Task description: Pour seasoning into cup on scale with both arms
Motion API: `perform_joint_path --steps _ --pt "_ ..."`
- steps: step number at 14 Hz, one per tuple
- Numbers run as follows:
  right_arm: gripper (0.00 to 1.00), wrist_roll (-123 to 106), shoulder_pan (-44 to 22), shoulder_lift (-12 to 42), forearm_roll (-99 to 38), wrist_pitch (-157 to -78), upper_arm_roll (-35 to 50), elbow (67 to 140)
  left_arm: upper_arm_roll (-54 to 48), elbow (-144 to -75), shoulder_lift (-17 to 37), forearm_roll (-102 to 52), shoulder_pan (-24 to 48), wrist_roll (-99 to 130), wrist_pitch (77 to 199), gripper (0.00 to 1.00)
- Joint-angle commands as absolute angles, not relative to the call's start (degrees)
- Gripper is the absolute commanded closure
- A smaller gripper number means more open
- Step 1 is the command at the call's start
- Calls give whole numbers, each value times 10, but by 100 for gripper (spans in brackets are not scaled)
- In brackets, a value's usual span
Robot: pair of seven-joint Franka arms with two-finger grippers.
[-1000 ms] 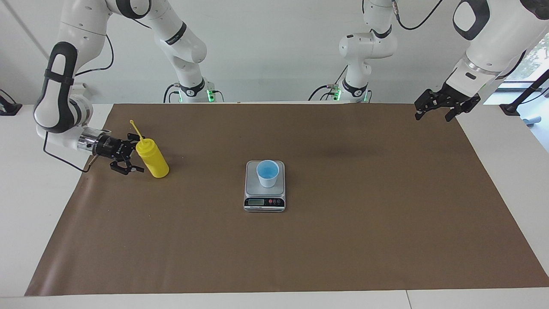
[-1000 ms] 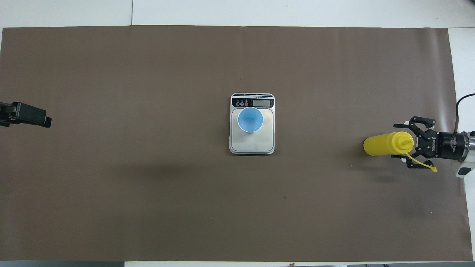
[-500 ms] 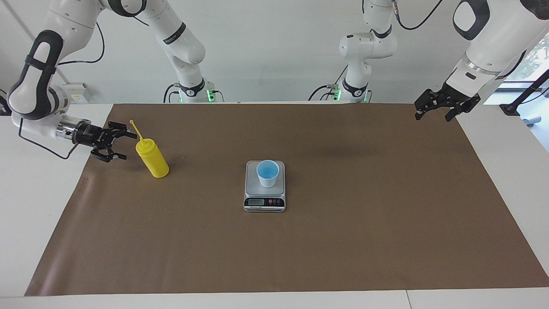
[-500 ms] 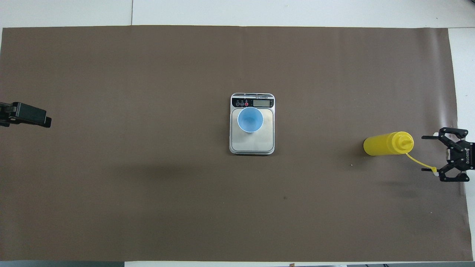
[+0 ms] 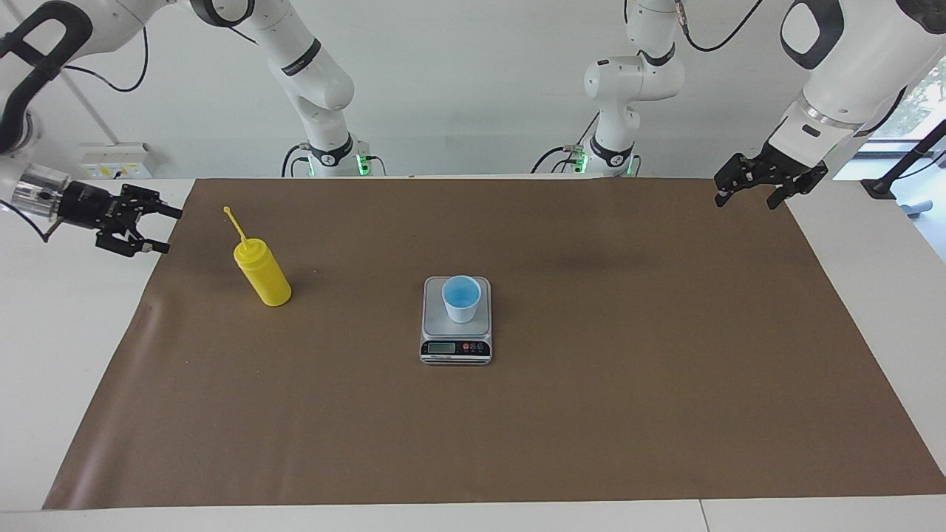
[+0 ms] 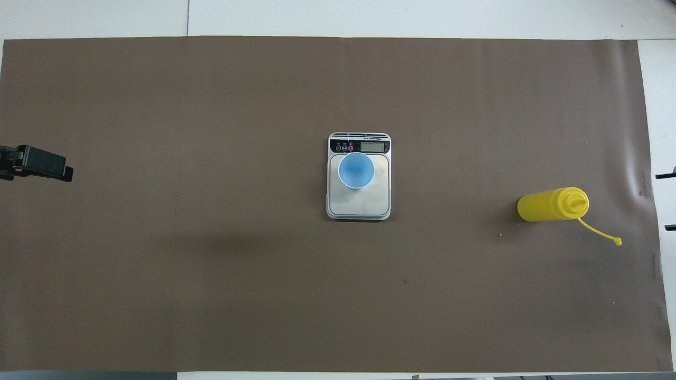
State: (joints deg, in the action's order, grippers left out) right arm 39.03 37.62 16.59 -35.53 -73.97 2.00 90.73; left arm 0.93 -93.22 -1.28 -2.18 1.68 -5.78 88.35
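The yellow seasoning bottle (image 5: 264, 275) (image 6: 549, 205) stands upright on the brown mat toward the right arm's end of the table, with its thin cap strand sticking out. Nothing touches it. My right gripper (image 5: 171, 231) is open and empty, off the mat's edge and well apart from the bottle; only its fingertips (image 6: 660, 176) show at the edge of the overhead view. At mid-table, the light blue cup (image 5: 461, 298) (image 6: 356, 170) stands on the silver scale (image 5: 456, 347) (image 6: 359, 207). My left gripper (image 5: 746, 199) (image 6: 37, 164) waits open over the mat's edge at the left arm's end.
A brown mat (image 5: 591, 414) covers most of the white table (image 5: 66, 332). It has a small wrinkle (image 6: 636, 184) near the right arm's end. Both arm bases stand along the table's edge at the robots' end.
My right gripper has drawn back from beside the bottle, past the mat's edge toward the right arm's end, staying open. The bottle stays upright in place. The left arm has not moved.
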Motion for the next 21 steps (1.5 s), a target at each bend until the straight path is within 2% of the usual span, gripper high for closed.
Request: perform_joint_path --steps 1,5,8,14,16,21 --pt "0 423 317 141 -320 -735 24 866 4 -933 -16 -25 9 -66 877 0" --pt "0 493 237 98 -270 -749 25 843 4 -933 -16 -25 9 -66 876 0" --pt "0 455 179 79 -215 -751 33 824 4 -933 -16 -25 9 -66 877 0" --pt "0 401 164 62 -218 -765 37 832 4 -933 -16 -25 9 -66 876 0" --pt "0 393 115 61 -188 -788 26 823 4 -933 -16 -25 9 -66 877 0" --pt "0 194 36 34 -67 -788 -7 835 4 -933 -16 -25 9 -66 876 0"
